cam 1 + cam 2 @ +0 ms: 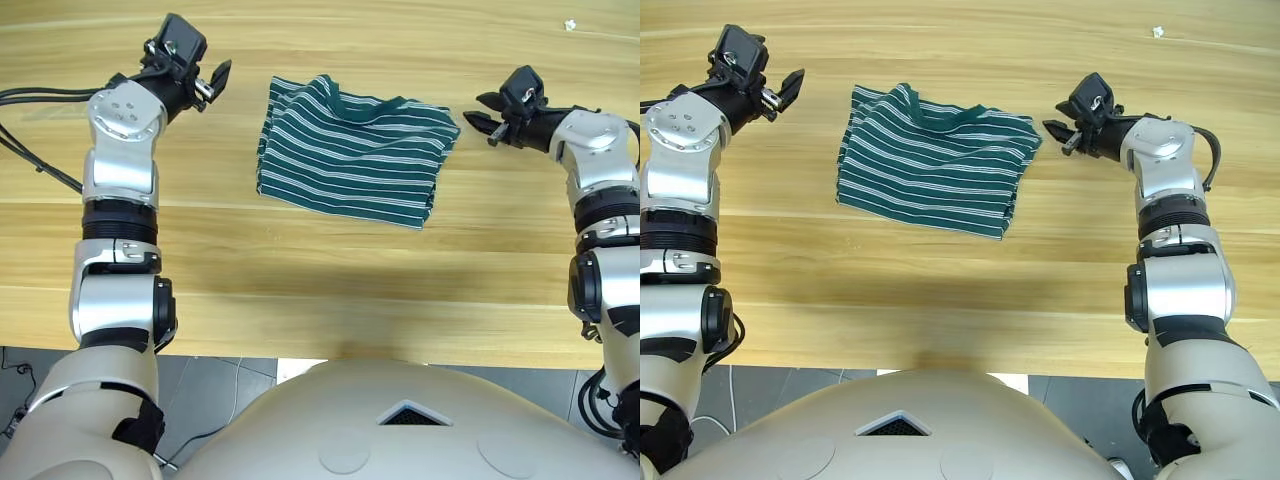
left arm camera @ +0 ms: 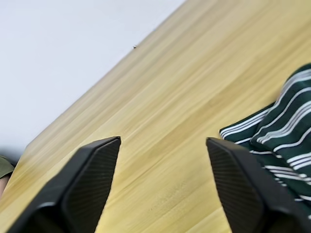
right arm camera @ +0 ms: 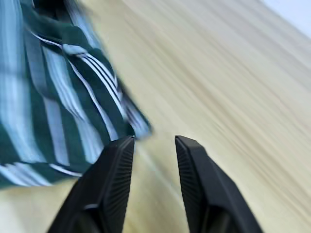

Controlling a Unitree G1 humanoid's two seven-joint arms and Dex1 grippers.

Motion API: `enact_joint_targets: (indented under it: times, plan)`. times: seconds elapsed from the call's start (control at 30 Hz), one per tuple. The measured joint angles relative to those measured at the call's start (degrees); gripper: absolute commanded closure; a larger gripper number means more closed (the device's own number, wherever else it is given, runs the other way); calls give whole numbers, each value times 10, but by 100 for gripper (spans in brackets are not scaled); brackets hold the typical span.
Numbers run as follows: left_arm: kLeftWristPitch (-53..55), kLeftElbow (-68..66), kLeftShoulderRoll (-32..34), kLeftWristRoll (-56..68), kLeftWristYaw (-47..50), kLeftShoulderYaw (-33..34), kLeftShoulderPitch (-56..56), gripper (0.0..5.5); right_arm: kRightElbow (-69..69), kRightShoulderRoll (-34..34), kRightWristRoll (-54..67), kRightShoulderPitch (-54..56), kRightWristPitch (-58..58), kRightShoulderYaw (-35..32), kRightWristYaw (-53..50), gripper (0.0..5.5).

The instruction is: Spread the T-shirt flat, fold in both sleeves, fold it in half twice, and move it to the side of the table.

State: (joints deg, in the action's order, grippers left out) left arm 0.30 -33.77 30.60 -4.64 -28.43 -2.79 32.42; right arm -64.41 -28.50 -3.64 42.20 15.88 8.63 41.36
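Your left gripper [image 1: 213, 82] hangs with its two fingers spread wide and nothing between them, over the table [image 1: 300, 260] a little to the left of the T-shirt [image 1: 350, 150]. A strip of bare wood lies between its fingertips and the shirt's left edge.

Your right gripper [image 1: 476, 110] is also parted, though more narrowly, and empty. It sits just beside the shirt's far right corner without touching it.

The T-shirt, green with white stripes, lies folded into a rough rectangle between the two grippers, collar toward the far side.

A small white scrap [image 1: 570, 25] lies far off to the right, and black cables [image 1: 30, 120] trail at the left edge.

Both forearms rise from the near edge, and each wrist turns inward so the gripper points toward the shirt.
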Motion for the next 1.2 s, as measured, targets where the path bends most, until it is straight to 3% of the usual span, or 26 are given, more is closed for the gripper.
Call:
enact_joint_targets:
  times: [0.17, 0.33, 0.5, 0.63, 0.97, 1.07, 1.2]
  plan:
    - [-20, 15, -20, 5, -1, 0, -40, 85, -16, 11, -23, 16, 35, -1, -65, 231]
    - [-51, 40, -41, 28, -1, 8, -49, 11, 5, 41, 28, 13, 74, -38, 1, 140]
    - [-68, 50, -77, 39, -5, 1, -46, 10, 50, 65, 42, 9, 99, -38, 51, 52]
    - [-70, 8, -107, 34, -1, -15, -21, 10, 51, 72, -15, -11, 122, 6, 34, 46]
    - [-121, -237, -126, -77, 120, -72, 45, 10, 48, 64, -172, -26, 187, 127, -75, 46]
    - [-143, -278, -125, -83, 134, -72, 60, 10, 74, 48, -181, -35, 206, 148, -71, 46]
    - [-160, -318, -120, -88, 155, -71, 74, 10, 177, 17, -155, -86, 224, 167, 9, 46]
